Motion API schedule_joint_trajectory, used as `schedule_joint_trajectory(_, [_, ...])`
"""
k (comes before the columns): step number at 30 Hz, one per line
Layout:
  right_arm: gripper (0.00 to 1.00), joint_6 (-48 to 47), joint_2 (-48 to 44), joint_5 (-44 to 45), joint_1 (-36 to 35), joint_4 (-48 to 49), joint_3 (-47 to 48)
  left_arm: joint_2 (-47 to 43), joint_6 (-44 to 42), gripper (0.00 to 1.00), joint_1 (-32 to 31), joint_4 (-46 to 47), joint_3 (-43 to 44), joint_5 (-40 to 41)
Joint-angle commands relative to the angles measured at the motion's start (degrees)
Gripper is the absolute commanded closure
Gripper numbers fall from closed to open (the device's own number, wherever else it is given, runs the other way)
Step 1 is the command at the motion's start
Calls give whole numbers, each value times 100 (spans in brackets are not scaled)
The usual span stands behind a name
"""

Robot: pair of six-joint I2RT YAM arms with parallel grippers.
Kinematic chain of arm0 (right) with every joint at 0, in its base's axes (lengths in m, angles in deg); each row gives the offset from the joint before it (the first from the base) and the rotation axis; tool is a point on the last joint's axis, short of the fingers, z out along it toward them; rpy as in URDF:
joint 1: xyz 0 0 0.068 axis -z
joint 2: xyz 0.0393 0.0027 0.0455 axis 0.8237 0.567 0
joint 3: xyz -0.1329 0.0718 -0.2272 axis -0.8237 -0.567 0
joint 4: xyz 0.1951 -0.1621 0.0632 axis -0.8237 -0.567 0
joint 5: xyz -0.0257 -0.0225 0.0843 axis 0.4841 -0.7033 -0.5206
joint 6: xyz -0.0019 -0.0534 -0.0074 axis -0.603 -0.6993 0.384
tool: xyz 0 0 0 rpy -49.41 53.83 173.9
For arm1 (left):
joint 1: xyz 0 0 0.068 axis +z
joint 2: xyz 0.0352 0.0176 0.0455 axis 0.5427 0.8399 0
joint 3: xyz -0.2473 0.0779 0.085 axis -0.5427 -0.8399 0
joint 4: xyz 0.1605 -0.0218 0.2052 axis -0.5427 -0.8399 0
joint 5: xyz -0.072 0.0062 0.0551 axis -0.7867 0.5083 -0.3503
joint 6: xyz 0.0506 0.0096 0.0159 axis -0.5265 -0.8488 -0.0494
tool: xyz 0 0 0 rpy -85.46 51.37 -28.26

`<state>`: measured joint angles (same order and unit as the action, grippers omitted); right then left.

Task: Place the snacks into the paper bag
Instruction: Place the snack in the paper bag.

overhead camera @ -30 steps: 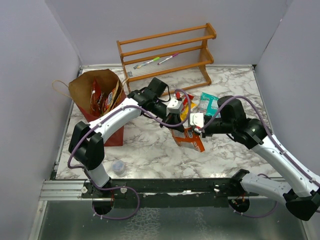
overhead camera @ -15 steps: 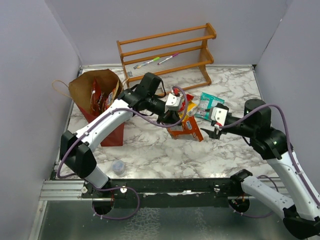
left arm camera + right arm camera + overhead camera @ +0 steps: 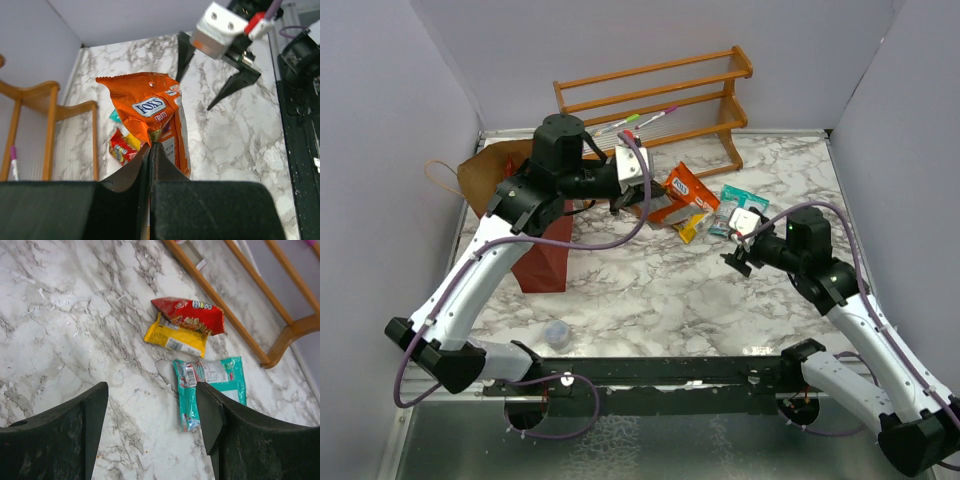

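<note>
Snacks are split between the left claw and the counter. One orange packet (image 3: 150, 112) hangs in the air in front of the wooden rack (image 3: 660, 100), about level with its middle. The left claw (image 3: 151, 147) is pressed tight on this packet's lower edge, with no gap showing between its fingers. The packet's printed face is turned toward the left wrist camera.

Three more snacks lie flat on the counter (image 3: 650, 290) in front of the rack's right end. A red packet (image 3: 192, 314) is nearest the rack's bottom rail. A yellow packet (image 3: 175, 339) touches the red one on the side away from the rack. A teal packet (image 3: 210, 385) sits just beside those two, a little further from the rack.

The right claw (image 3: 150, 387) hovers over bare marble in front of the rack's right end, further out than the three packets. Its fingers are spread wide and hold nothing.

The dark-red paper bag (image 3: 535, 255) stands upright to the left of the rack and forward of it, with its brown mouth open upward. The left arm crosses over it, so I cannot tell what is inside.

A green marker (image 3: 620, 125) and a pink marker (image 3: 660, 112) lie on the rack's lower shelf. A small clear cup (image 3: 557, 332) stands well in front of the rack's left end, past the bag.
</note>
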<state>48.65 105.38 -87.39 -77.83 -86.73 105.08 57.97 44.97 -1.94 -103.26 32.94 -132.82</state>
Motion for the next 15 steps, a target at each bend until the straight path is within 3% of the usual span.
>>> schedule_joint_trajectory(1, [29,215,143,187,31,767,-403,-417,887,100,290,487,337,503])
schedule_joint_trajectory(8, [28,250,173,425,34,1023,-793,-817,2348,100,1331,879,799,633])
schedule_joint_trajectory(15, [28,285,86,394,71,1039,-892,-1077,3027,100,2436,687,1413,1126])
